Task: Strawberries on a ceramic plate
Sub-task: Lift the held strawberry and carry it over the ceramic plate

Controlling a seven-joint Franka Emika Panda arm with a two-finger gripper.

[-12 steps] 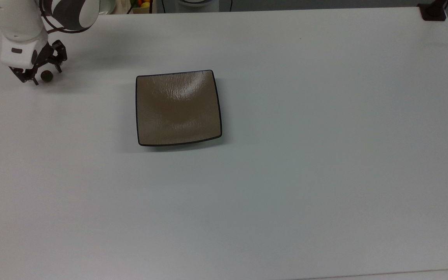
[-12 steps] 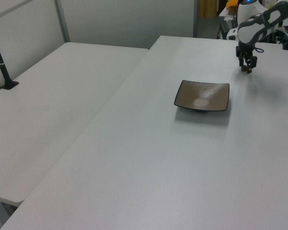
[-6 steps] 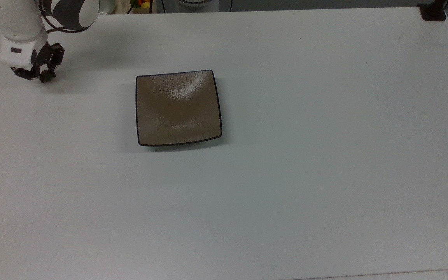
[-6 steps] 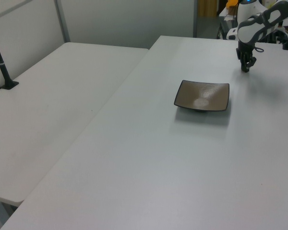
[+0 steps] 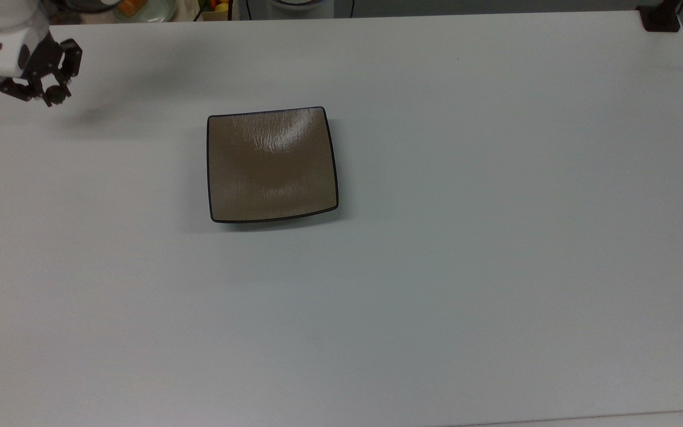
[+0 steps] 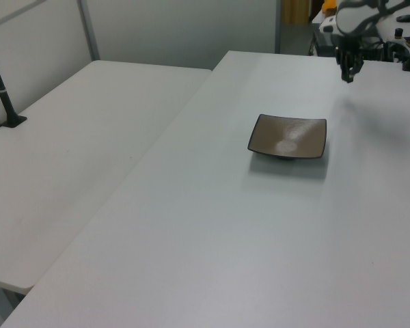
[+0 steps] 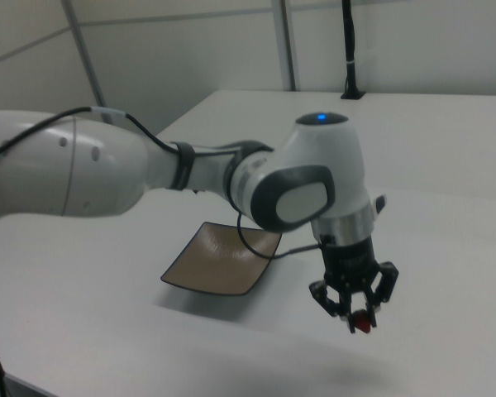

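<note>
Right now my gripper [image 5: 50, 93] hangs above the table [image 5: 436, 296] at the top view's far upper left, with its fingers drawn narrow around the strawberry [image 7: 363, 323], which shows in the right view as a small red lump pinched at the fingertips. It is clear of the surface; a soft shadow lies on the table below it in the right view.

What the coming move turns on is where the ceramic plate [image 5: 272, 165] lies from here. In the top view it sits to the right of my gripper and somewhat lower, well apart from it, with bare table between. In the left view my gripper [image 6: 347, 71] is beyond the plate [image 6: 288, 137] and toward the left view's right. In the right view the plate [image 7: 223, 259] lies to the left of my gripper and behind it.

The plate is square and holds nothing yet. I judge the carry must run across and toward the plate's middle, keeping height until I am over its rim, since the berry is tiny and the dish shallow.
</note>
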